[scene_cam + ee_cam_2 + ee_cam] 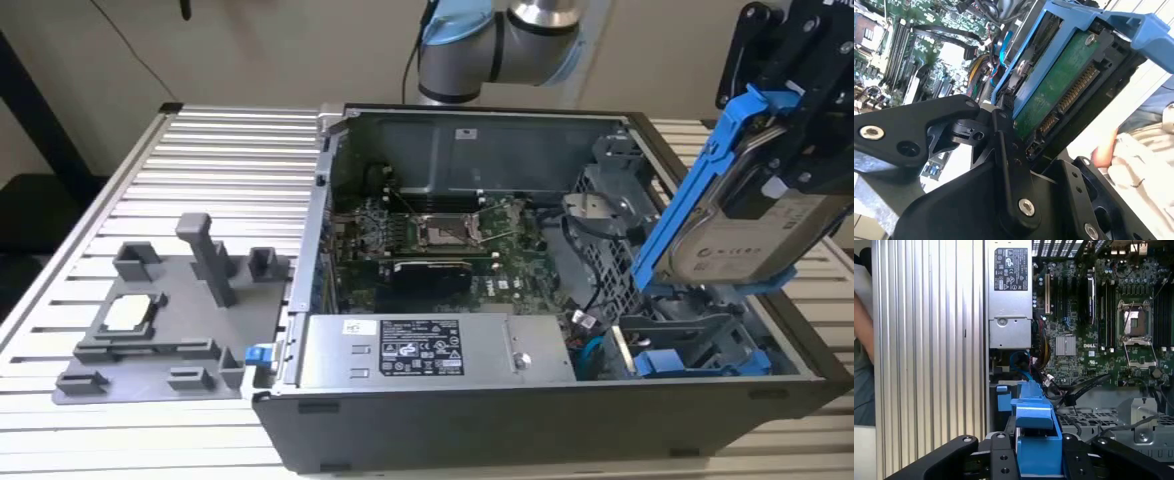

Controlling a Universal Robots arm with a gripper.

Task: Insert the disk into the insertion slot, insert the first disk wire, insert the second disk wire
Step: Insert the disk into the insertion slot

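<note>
My gripper [798,150] is shut on the disk [734,240], a silver-grey drive with a pale label in a blue carrier frame. It holds the disk tilted in the air over the case's corner at the exterior view's right. Below it is the dark grey drive cage with the insertion slot [687,330], where another blue-ended carrier [667,362] sits. The second wrist view shows the disk's green circuit board [1059,90] and connector pins beside a black finger [1004,150]. In the first wrist view the blue carrier [1036,440] stands between my fingers. Blue and black cables [1024,367] lie loose beside the cage.
The open computer case [320,200] holds the motherboard [427,235] and a silver power supply [400,350]. A grey fixture plate [147,310] with posts lies on the slatted table at the exterior view's left. A person's arm [861,340] is beside the table.
</note>
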